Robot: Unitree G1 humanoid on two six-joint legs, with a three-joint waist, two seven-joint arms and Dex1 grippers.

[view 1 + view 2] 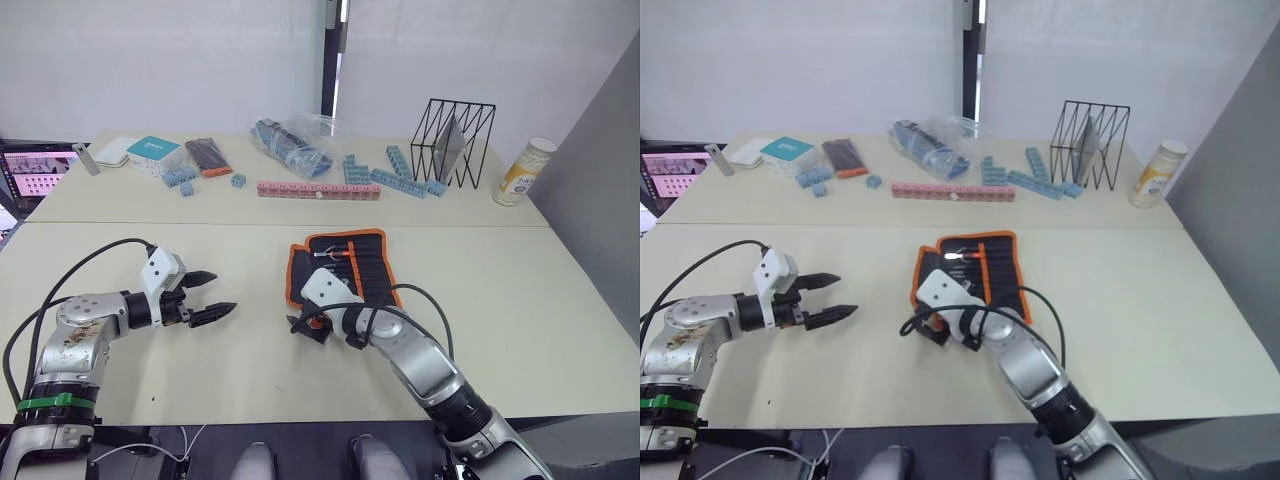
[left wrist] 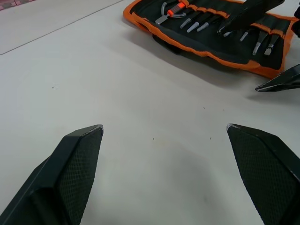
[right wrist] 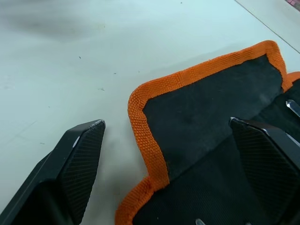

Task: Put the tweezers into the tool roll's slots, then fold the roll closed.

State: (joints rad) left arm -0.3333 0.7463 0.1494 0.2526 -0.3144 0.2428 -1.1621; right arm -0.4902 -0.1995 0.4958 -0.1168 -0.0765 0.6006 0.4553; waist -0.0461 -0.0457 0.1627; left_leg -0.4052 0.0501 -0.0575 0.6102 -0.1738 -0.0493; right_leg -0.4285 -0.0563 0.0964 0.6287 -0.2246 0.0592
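Tool roll (image 1: 342, 265) laid open on the table (image 1: 520, 290), right gripper (image 3: 164, 136) spread wide over its 7 o'clock corner, nothing held, left gripper (image 1: 218, 294) at 9 o'clock, parted, nothing held

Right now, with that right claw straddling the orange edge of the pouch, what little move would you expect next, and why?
Probably the right claw closes on the tool roll's near orange-trimmed edge to start folding it over. Its fingers are open, one over the bare table, the other over the black inner face, with the trim between them. The tweezers already sit in the slots, so folding seems to be what remains. The left claw is open, away from the roll.
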